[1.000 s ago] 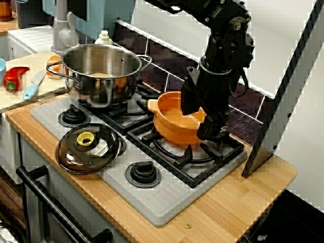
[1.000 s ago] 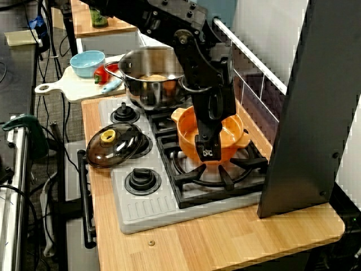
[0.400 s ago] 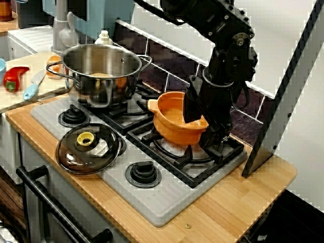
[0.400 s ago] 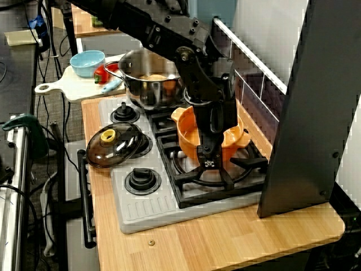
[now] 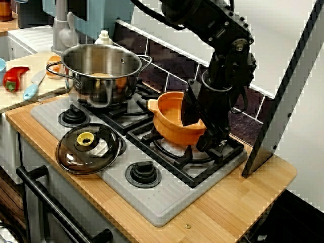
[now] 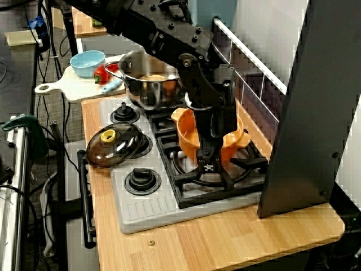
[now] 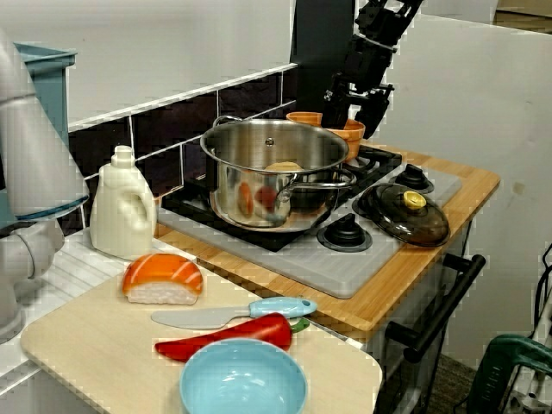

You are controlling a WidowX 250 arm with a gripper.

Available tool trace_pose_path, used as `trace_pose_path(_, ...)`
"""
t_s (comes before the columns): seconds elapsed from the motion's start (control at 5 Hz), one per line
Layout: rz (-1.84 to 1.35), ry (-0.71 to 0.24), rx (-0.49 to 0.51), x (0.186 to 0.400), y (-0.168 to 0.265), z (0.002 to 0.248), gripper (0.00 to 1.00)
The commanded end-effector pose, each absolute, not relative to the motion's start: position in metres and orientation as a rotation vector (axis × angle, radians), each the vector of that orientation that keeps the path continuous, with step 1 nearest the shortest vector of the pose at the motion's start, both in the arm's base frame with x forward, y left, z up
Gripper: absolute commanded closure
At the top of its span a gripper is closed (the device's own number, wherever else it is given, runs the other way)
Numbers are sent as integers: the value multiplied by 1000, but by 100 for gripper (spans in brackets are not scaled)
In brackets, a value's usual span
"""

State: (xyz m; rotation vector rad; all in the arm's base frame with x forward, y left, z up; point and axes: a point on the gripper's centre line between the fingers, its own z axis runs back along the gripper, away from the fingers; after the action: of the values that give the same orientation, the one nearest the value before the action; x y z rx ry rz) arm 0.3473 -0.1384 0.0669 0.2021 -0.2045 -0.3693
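An orange pot [image 5: 172, 121] sits on the right rear burner of the toy stove [image 5: 152, 197]. My black gripper [image 5: 206, 136] reaches down over the pot's right side, one finger inside the rim and the other outside the wall, its tip near the grate. Seen from the stove's end, the gripper [image 6: 207, 161] covers the near wall of the orange pot [image 6: 189, 135]. The view along the counter shows only the arm above the orange pot [image 7: 349, 131]. Whether the fingers press the wall is hidden.
A steel pot [image 5: 101, 76] stands on the left rear burner and a dark glass lid [image 5: 87, 148] lies over the middle front knob. A grey panel [image 5: 288, 86] leans just right of the stove. The cutting board [image 7: 86, 345] holds a blue bowl [image 7: 243, 384], red pepper [image 7: 224, 336], knife and sushi.
My gripper has come down along the orange pot's right wall, its tip now near the grate. The pot and everything else stay where they were.
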Motion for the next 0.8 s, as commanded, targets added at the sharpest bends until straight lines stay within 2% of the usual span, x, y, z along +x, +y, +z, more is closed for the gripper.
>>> trace_pose_path(0.0,-356,-234,196,349,-134,80,100)
trace_pose_path(0.6,-348,-222,187,347,-131,87,100)
